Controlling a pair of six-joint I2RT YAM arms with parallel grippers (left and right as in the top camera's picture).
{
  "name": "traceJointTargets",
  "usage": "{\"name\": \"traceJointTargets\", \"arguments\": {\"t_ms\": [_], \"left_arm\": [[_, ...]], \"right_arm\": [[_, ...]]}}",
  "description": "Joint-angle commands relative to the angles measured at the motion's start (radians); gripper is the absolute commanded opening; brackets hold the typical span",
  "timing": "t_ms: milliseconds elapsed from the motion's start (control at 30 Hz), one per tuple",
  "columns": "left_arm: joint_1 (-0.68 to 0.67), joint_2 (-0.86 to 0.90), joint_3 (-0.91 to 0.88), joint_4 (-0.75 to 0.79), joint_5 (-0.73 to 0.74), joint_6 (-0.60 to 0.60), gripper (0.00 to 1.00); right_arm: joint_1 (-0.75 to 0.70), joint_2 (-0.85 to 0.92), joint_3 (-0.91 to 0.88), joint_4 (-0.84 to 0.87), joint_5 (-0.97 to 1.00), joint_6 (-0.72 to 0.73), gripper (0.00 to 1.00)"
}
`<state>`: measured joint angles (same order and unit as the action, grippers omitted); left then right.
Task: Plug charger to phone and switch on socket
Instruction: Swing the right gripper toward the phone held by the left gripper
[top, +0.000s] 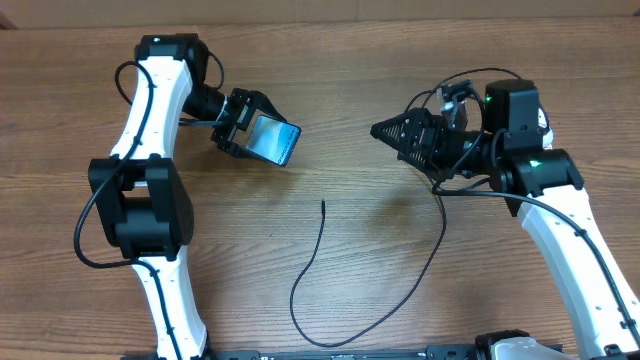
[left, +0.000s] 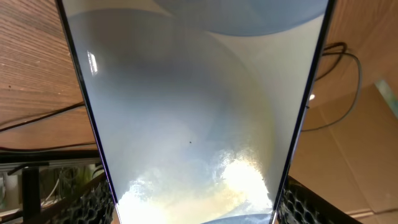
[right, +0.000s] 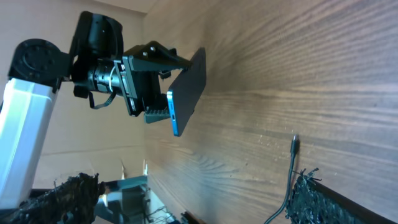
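Note:
My left gripper (top: 243, 124) is shut on the phone (top: 276, 140) and holds it tilted above the table, light-blue screen up. The screen fills the left wrist view (left: 199, 106), with the fingers (left: 199, 214) at its two long edges. The right wrist view shows the phone (right: 188, 87) edge-on. The charger cable (top: 300, 275) lies looped on the table, its connector tip (top: 322, 204) free below the phone; it also shows in the right wrist view (right: 293, 144). Its plug end is hidden near the right arm. My right gripper (top: 378, 130) (right: 193, 199) is open and empty, right of the phone. The socket is out of view.
The wooden table (top: 330, 80) meets a cardboard wall (top: 400, 10) at the back. The left arm's black body (top: 140, 205) stands at the left. The right arm (top: 560, 210) slants along the right side, with its own black wires around the wrist (top: 470, 85).

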<state>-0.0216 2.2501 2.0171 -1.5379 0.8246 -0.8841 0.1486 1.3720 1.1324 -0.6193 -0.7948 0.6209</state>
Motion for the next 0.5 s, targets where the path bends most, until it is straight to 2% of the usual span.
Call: {"name": "traceJointTargets", "arguments": {"t_ms": [0, 467], "left_arm": [[-0.018, 0.005, 0.029, 0.0, -0.005, -0.045, 0.04], [-0.045, 0.005, 0.029, 0.006, -0.005, -0.134, 0.04]], "right_arm": [[0.03, -0.002, 0.024, 0.005, 0.043, 0.082, 1.0], [0.207, -0.002, 0.021, 0.009, 0.221, 0.164, 1.0]]}}
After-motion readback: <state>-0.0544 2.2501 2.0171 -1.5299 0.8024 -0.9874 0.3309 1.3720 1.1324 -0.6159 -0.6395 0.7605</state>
